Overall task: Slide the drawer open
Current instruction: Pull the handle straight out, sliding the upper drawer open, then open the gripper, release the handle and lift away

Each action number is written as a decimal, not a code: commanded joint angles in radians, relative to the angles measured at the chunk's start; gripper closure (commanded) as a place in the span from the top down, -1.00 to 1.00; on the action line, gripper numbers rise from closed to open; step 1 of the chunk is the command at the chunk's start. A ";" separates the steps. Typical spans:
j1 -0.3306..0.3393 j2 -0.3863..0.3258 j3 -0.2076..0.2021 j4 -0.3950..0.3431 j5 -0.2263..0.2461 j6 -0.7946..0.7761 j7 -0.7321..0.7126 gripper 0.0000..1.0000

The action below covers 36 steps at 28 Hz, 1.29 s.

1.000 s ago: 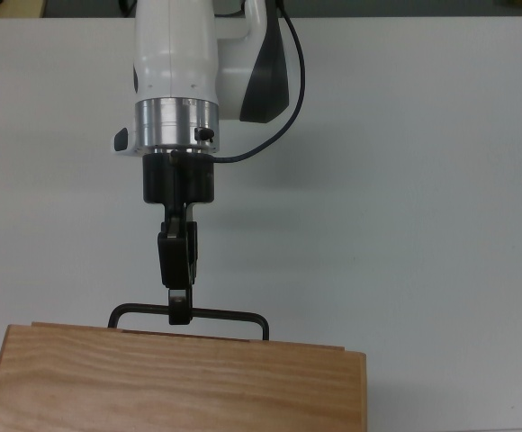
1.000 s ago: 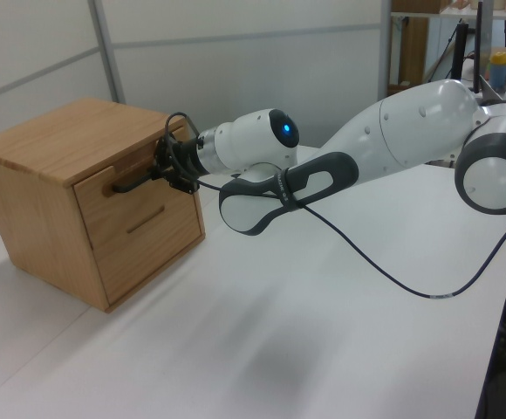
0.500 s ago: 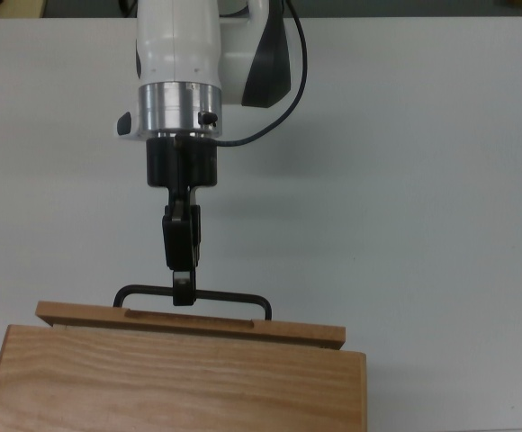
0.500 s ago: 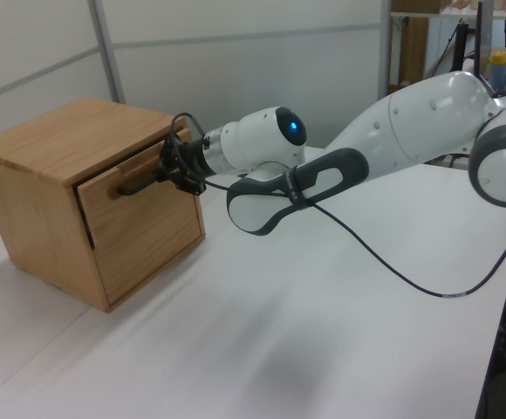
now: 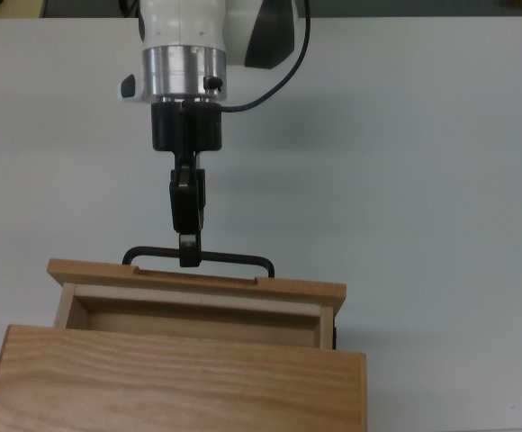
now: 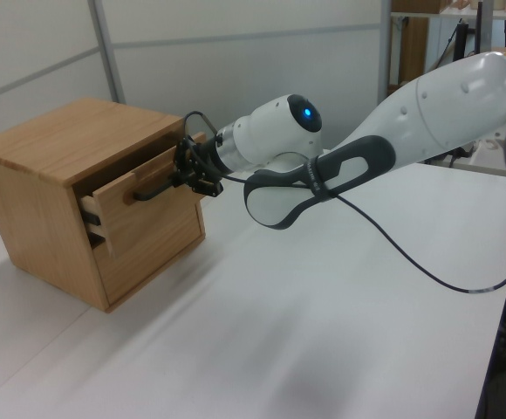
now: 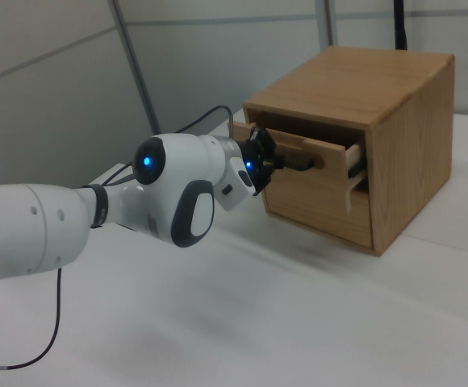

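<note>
The wooden cabinet [image 5: 175, 382] sits on the white table [image 5: 441, 180], its upper drawer [image 5: 198, 286] pulled partway out of the cabinet front. Just beyond the cabinet, the gripper [image 5: 189, 256] is clamped on the drawer's black bar handle [image 5: 234, 259], the arm [image 6: 427, 105] stretching away behind.

The cabinet [image 6: 57, 188] is sitting on the table [image 6: 323, 332], at the left view's left. The drawer [image 5: 193, 292] is sticking partway out of its upper slot, with the handle [image 5: 198, 258] lying across the front panel (the gripper [image 5: 189, 256] is clamped around its middle), arm [image 6: 393, 131] stretching off toward the left view's right.
</note>
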<state>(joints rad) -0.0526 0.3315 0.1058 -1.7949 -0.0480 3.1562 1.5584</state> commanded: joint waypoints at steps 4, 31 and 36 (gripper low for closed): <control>0.014 -0.124 0.000 -0.127 -0.003 -0.093 -0.012 -1.00; 0.014 -0.258 0.002 -0.109 -0.001 -0.573 0.071 -1.00; 0.017 -0.279 0.006 -0.096 -0.003 -0.682 0.074 -1.00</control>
<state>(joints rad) -0.0469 0.0882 0.1095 -1.8688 -0.0481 2.5783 1.6030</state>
